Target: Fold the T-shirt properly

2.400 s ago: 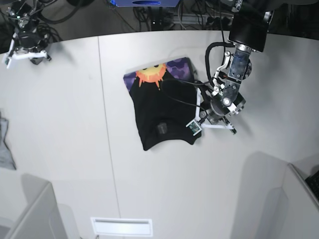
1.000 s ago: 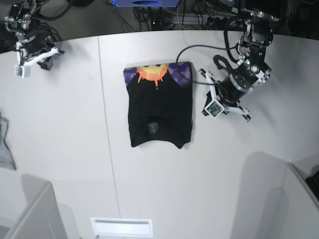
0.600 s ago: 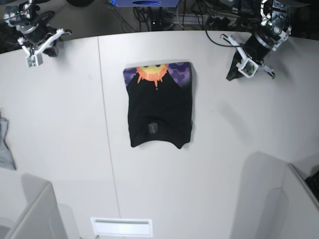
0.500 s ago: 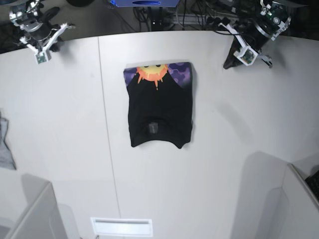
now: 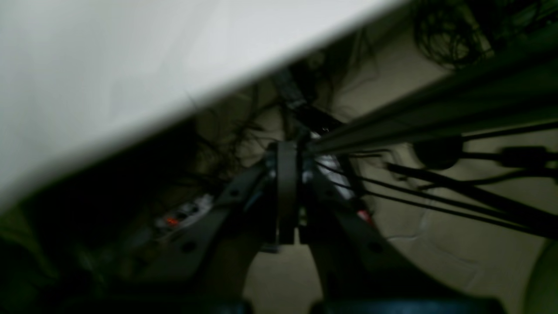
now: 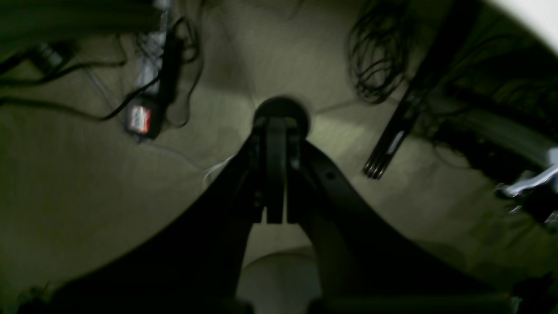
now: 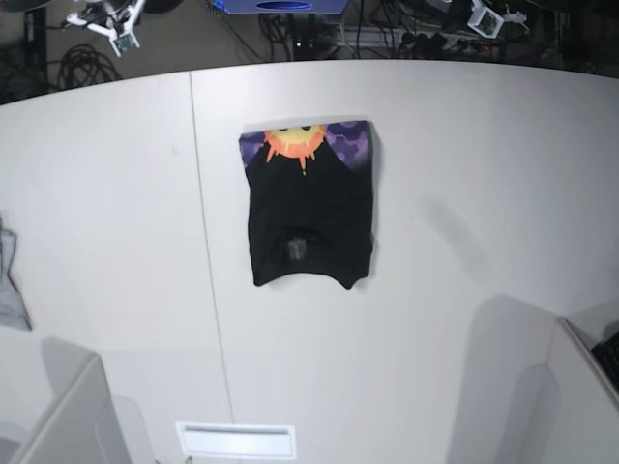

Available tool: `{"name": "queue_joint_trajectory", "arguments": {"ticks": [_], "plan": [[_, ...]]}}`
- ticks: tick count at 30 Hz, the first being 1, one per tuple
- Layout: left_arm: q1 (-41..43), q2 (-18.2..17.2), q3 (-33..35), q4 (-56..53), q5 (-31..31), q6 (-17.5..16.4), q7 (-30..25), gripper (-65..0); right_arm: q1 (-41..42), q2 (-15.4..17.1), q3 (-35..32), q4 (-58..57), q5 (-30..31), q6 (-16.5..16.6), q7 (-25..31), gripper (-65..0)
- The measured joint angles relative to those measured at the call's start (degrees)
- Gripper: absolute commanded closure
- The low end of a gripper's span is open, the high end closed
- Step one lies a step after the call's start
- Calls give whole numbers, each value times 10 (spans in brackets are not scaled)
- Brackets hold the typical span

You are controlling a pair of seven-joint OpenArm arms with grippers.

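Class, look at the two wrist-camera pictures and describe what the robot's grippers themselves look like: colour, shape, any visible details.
Both grippers are dark, nearly black. In the left wrist view, the left gripper has two flat fingers pressed together into one narrow vertical bar, with arms splaying outward below in an inverted V, each dotted with small round holes. The right gripper has the same shape. Both pictures are dim and blurred, so markings cannot be read.
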Motion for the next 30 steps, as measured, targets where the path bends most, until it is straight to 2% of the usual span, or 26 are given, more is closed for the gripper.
{"name": "queue_joint_trajectory", "arguments": {"ticks": [2,5,10,12,14,16,19,20,24,30], "plan": [[18,16,5,-32,0,-3,-35,0,-9,0,-1,-14,1,0,2,0],[22,30,9,-109,1,-3,-70,0,0,9,-37,-71,-1,-3,-10,0],[-31,62,5,-266,2,1,-135,0,62,9,-110,-207,1,-2,-9,0],[-45,73,7,-309,32,-3,-165,0,96,17,-143,-272,1,-2,-3,0],[-69,86,3,-358,85,0,-163,0,136,19,-167,-341,-2,-2,-2,0],[-96,100,-2,-405,113,2,-164,0,174,17,-185,-408,-3,-3,-1,0],[-137,116,2,-470,142,0,-166,0,217,15,-229,-497,-2,-3,45,0],[-155,122,4,-496,148,0,-165,0,234,9,-241,-525,-3,-3,47,0],[-215,140,4,-592,162,0,-167,0,297,-17,-282,-649,-2,-3,114,0],[-316,142,5,-734,210,2,-170,0,381,-53,-287,-884,-1,-2,287,0]]}}
